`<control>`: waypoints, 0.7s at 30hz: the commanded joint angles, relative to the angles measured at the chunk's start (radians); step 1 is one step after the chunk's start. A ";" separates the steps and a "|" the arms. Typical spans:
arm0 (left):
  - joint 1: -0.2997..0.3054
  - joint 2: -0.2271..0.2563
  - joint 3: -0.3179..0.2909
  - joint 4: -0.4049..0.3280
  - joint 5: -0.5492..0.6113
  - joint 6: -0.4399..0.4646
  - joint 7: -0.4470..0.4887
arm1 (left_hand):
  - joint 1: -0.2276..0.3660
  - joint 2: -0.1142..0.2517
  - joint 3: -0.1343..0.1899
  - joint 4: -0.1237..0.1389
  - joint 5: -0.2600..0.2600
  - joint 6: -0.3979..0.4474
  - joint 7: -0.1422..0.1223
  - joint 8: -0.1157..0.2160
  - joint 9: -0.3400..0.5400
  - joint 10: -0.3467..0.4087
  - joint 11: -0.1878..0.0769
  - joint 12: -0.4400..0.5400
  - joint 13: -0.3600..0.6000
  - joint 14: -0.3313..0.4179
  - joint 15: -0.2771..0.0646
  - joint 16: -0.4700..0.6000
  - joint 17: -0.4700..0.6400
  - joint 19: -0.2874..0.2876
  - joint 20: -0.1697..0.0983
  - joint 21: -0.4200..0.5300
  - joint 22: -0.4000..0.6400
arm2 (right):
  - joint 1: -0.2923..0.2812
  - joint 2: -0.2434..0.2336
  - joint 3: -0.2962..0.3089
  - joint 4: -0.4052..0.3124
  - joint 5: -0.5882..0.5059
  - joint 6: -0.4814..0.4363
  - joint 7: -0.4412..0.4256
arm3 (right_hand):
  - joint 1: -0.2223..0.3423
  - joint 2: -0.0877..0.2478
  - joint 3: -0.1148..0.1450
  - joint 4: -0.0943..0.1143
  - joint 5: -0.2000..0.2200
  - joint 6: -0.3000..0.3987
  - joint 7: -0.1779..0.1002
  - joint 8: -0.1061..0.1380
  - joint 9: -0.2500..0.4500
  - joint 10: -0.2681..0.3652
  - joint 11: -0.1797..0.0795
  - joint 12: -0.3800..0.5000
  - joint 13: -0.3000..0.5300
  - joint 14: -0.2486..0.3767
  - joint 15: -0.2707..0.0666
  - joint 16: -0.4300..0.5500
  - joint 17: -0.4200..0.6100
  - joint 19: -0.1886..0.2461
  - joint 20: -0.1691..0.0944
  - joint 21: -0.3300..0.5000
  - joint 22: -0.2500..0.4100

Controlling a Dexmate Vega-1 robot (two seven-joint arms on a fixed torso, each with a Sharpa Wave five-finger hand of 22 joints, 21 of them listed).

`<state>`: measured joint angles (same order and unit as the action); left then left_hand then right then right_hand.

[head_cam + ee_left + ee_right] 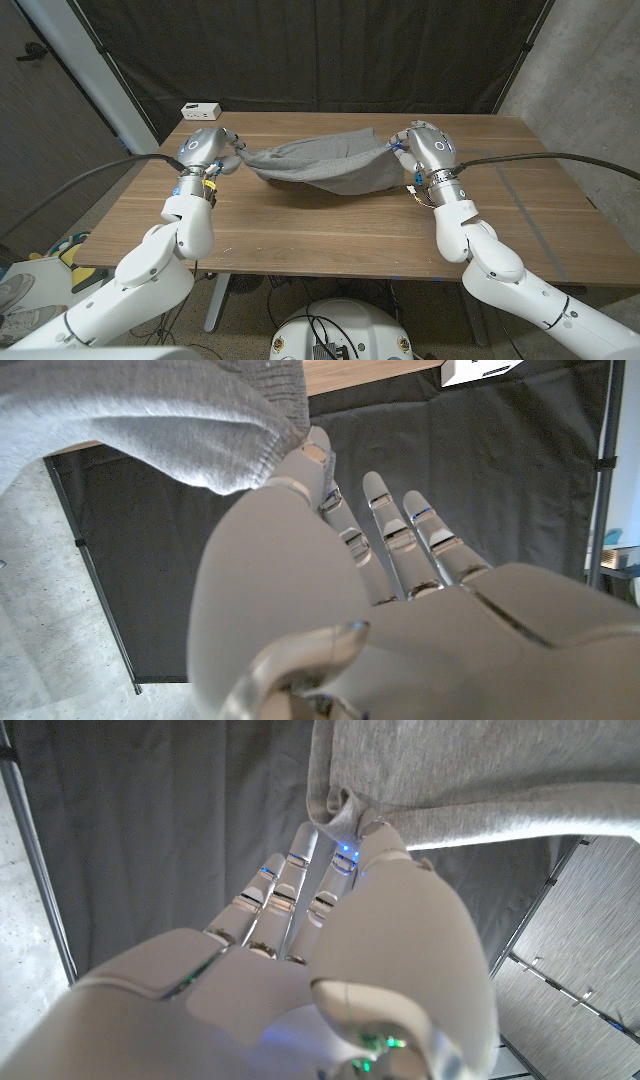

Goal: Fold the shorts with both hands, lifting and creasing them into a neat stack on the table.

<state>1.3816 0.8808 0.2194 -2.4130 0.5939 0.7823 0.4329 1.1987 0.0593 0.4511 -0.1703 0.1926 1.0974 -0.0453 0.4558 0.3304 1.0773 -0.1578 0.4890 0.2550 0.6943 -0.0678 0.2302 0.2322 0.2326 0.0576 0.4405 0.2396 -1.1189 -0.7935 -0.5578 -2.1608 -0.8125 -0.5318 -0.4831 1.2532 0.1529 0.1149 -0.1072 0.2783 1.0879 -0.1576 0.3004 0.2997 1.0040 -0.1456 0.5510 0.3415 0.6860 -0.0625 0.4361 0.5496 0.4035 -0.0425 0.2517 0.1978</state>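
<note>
Grey shorts (325, 165) stretched between both arms, sagging in middle, lowest part touching or just above wooden bench (300, 235) toward its far side. Left robot hand (222, 152) pinches left end of shorts between thumb and finger; remaining fingers (400, 535) extended, nearly straight. Small white box (201, 109) on far left corner of bench. Right robot hand (404, 143) pinches right end of cloth, other fingers (290, 885) extended alongside.

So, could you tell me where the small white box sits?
In the head view, the white box sits at the table's far left corner, beyond the left hand.
</note>
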 commanded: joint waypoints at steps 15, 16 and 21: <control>-0.062 -0.027 -0.059 -0.012 -0.126 0.059 -0.046 | -0.027 0.004 0.038 0.002 0.015 0.033 0.058 0.005 0.016 0.000 0.028 0.075 0.296 0.007 -0.149 -0.014 0.000 -0.006 0.015 0.017 0.006 | 0.173 0.062 -0.043 0.135 -0.026 0.089 0.081 | 0.011 0.007 -0.008 0.005 0.011 0.004 -0.006 -0.001 -0.004 0.009 -0.014 0.067 0.171 0.010 -0.174 -0.010 0.012 -0.005 -0.045 0.005 0.002; -0.067 -0.027 -0.060 -0.009 -0.134 0.057 -0.046 | -0.028 0.004 0.040 0.002 0.016 0.034 0.059 0.005 0.017 -0.002 0.025 0.075 0.297 0.007 -0.149 -0.014 0.000 -0.007 0.015 0.017 0.007 | 0.183 0.066 -0.050 0.145 -0.035 0.090 0.079 | 0.010 0.008 -0.008 0.006 0.011 0.005 -0.006 -0.001 -0.004 0.009 -0.012 0.067 0.170 0.011 -0.174 -0.010 0.013 -0.004 -0.044 0.006 0.002; -0.106 -0.021 -0.046 0.008 -0.154 0.073 -0.047 | -0.035 0.004 0.052 0.002 0.018 0.027 0.062 0.005 0.022 -0.007 0.023 0.078 0.303 0.007 -0.148 -0.017 0.000 -0.007 0.017 0.022 0.008 | 0.236 0.083 -0.065 0.194 -0.018 0.125 0.097 | 0.010 0.008 -0.011 0.007 0.011 0.006 -0.006 -0.003 -0.007 0.010 -0.011 0.066 0.166 0.011 -0.173 -0.014 0.015 -0.004 -0.045 0.006 0.001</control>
<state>1.3323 0.8569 0.1794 -2.4275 0.5013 0.8394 0.4025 1.1898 0.0505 0.4878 -0.1719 0.2003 1.0817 -0.0295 0.4558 0.3469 1.0630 -0.1435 0.5171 0.2550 0.6942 -0.0677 0.2130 0.2324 0.2249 0.0681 0.4520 0.2442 -0.9780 -0.7443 -0.5925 -2.0534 -0.8386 -0.4615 -0.4102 1.2601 0.1539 0.1069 -0.1012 0.2856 1.0878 -0.1575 0.3004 0.2921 1.0039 -0.1457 0.5523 0.3415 0.6899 -0.0663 0.4249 0.5604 0.4036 -0.0426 0.2516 0.1978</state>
